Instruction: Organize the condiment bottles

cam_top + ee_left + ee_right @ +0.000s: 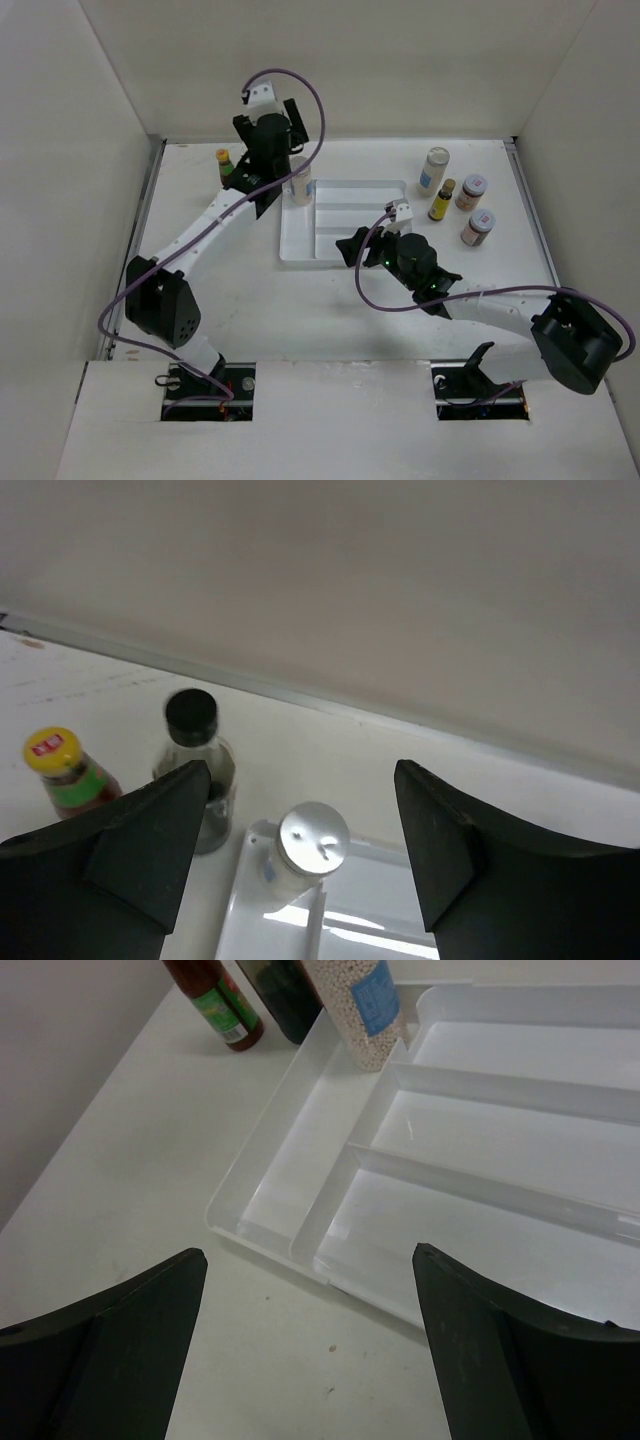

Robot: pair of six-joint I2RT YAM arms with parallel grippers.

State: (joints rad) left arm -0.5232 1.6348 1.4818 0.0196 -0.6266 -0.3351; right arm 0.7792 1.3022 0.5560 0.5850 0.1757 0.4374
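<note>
Although one silver-capped clear shaker (310, 845) stands in the white divided plastic tray (480, 1150), the yellow-capped red sauce bottle (60, 765), black-capped dark bottle (195, 730) and four right-hand bottles (441, 200) wait outside. Both the left gripper (300, 775) and right gripper (308, 1252) gape empty.

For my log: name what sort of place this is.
Probably a robot lab test cell: bare white walls box in a table, left arm and right arm bolted at its near edge, condiment bottles set by a white divided tray.

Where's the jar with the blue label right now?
In the top view the jar stands in the far left corner of the white tray, beside the black-capped bottle.
</note>
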